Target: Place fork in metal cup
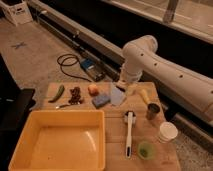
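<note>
The fork [64,105] is a small silvery utensil lying on the wooden table's left part, just behind the yellow tub. The metal cup [152,111] stands upright on the right side, dark and shiny. My gripper [118,94] hangs from the white arm [150,60] over the middle back of the table, between an orange fruit and a yellow item. It is open with nothing in it. It is well to the right of the fork and left of the metal cup.
A big yellow tub [57,140] fills the front left. A blue sponge [101,100], orange fruit [93,89], green vegetable [57,93] and brown lump [75,94] lie at the back. A white brush [129,132], white paper cup [167,132] and green cup [145,149] sit front right.
</note>
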Controlling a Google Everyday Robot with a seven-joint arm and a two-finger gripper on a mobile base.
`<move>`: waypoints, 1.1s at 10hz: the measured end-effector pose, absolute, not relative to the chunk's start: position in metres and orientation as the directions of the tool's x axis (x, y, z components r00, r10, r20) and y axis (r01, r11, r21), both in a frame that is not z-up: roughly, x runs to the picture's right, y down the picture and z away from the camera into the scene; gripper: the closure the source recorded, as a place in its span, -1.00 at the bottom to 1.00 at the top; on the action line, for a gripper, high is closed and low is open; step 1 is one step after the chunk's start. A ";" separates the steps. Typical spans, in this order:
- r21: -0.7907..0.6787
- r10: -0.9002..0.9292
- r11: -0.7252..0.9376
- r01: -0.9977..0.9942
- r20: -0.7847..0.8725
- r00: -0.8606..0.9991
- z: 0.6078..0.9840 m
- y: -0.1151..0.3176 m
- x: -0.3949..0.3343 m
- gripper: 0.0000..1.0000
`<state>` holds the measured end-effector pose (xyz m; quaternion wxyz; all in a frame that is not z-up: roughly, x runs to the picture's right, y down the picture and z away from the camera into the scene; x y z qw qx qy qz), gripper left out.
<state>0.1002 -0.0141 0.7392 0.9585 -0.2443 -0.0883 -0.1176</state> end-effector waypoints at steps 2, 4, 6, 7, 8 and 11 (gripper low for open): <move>-0.429 -0.197 0.848 0.312 0.292 0.936 0.752 -0.022 0.052 -0.30; -0.411 -0.223 0.832 0.372 0.367 0.903 0.764 -0.024 0.000 -0.30; -0.392 -0.256 0.807 0.442 0.442 0.860 0.773 -0.017 -0.050 -0.30; -0.387 -0.265 0.799 0.460 0.460 0.847 0.774 -0.015 -0.063 -0.30; -0.386 -0.265 0.799 0.461 0.461 0.847 0.774 -0.015 -0.064 -0.30; -0.390 -0.269 0.796 0.463 0.458 0.847 0.775 -0.015 -0.063 -0.30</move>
